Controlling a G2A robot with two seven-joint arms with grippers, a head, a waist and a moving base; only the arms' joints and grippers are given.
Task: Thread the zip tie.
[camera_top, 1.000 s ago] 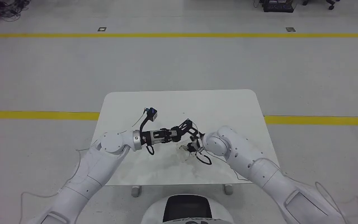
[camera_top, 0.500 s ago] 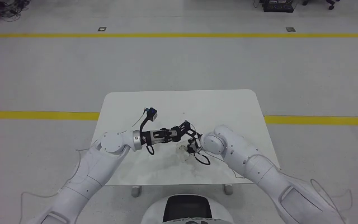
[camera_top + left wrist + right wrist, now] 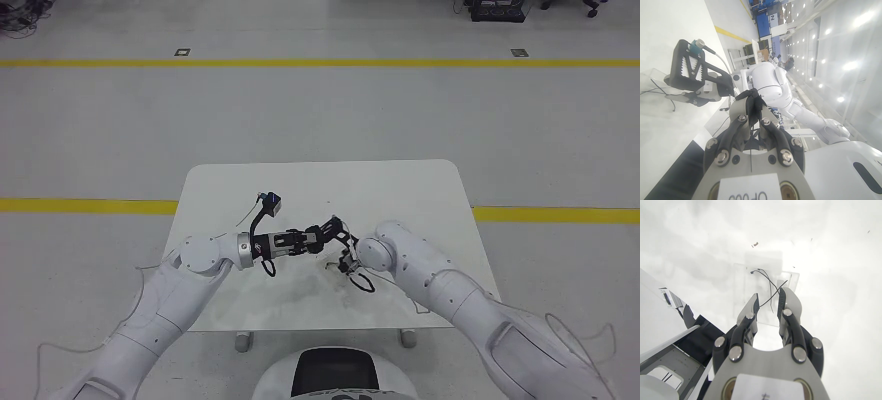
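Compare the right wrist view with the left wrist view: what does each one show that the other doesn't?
Right wrist view: the right end effector seen from behind, open, its fingers on either side of two crossed zip ties; dark specks on the table.
Left wrist view: the left end effector, shut on a crumpled black piece I can't identify, and the black mount with a cable on the other arm.
Both: the zip ties lying on the clear tray, with the right end effector over them.

Left gripper (image 3: 753, 102) closed, right gripper (image 3: 768, 299) parted
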